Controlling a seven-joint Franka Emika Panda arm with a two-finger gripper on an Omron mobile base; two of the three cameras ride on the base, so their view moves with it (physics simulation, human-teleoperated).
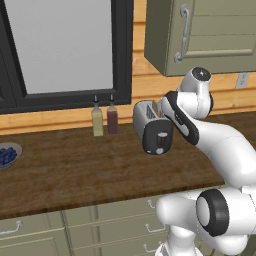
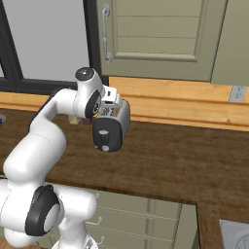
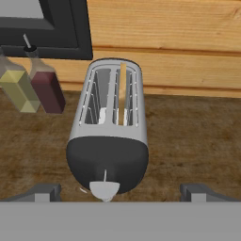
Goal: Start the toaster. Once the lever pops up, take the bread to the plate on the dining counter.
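Observation:
The silver toaster (image 3: 110,117) stands on the wood worktop (image 1: 75,170), with its glossy black end panel (image 1: 157,137) facing me. A thin tan slice of bread (image 3: 122,89) stands upright in its right slot. The pale lever (image 3: 104,189) sits low on the black panel. My gripper (image 3: 121,192) hovers just above the toaster's front end, open, with one fingertip (image 3: 47,192) far out on each side and nothing between them. In the right base view the hand hangs over the toaster (image 2: 112,127). The plate and the dining counter are out of view.
An olive bottle (image 1: 97,121) and a dark red bottle (image 1: 112,119) stand just left of the toaster by the window. A bowl of blueberries (image 1: 6,155) sits at the far left. A wall cabinet (image 1: 200,35) hangs overhead. Drawers (image 1: 115,220) front the worktop.

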